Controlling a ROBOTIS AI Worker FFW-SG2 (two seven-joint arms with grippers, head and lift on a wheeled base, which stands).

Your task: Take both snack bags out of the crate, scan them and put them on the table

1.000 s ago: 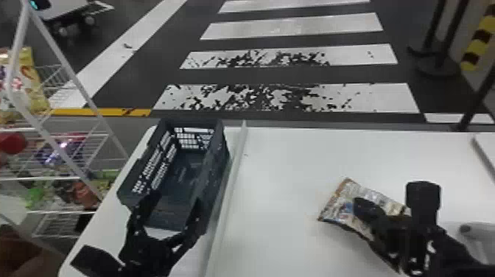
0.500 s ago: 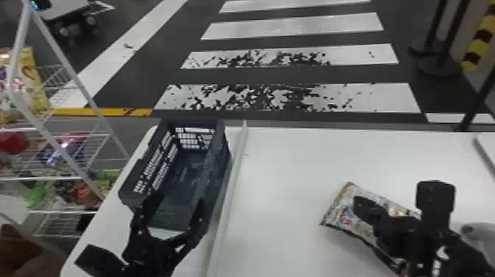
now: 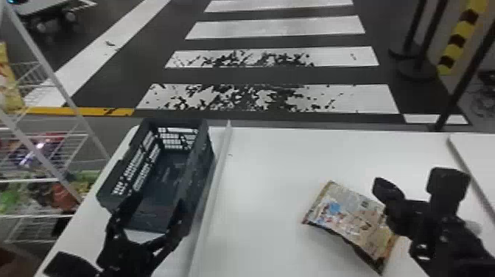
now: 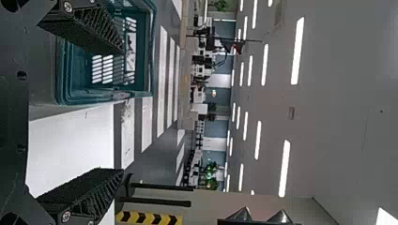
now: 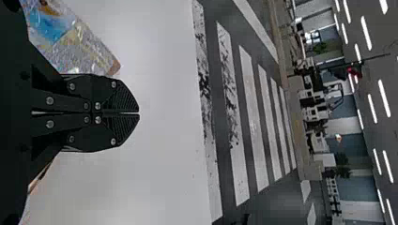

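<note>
In the head view, one snack bag (image 3: 348, 217) is lying lower right on the worktop (image 3: 265, 191), apparently unloaded; whether scanning is done, I cannot tell. In the left wrist view, the left hand (image 4: 123, 110) is gaping by the upper-left crate (image 4: 151, 70). In the right wrist view, the right hand (image 5: 139, 113), left of centre, is pressing its fingers together; the second bag's progress is unclear.

No words, brands or numbers can be read. The snack bag (image 3: 346, 213) bears coloured print with a blue patch, its lettering too small to make out; the yellow packet (image 3: 9, 86) on the rack (image 3: 60, 88) shows none legible either.
</note>
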